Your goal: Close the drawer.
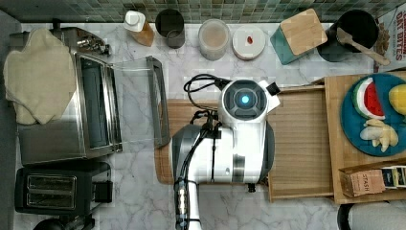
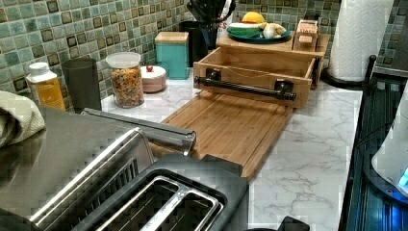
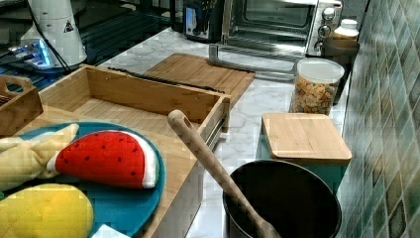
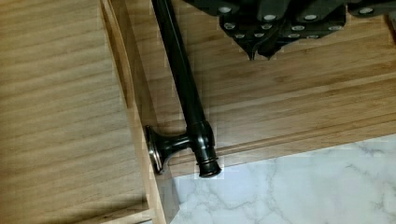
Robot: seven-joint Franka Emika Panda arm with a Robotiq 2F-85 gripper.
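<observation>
Gripper is hanging high over the cutting board, out in front of the black handle bar, fingers pinched together and holding nothing, as far as I'm seeing. Drawer is sticking well out of the wooden stand — so basically nothing's done yet. Cutting board is lying flat right in front, marble counter beside it is giving me room.

One drawer, one cutting board, one toaster oven, one toaster, one cereal jar, one teal canister, one paper-towel roll, one blue plate.
</observation>
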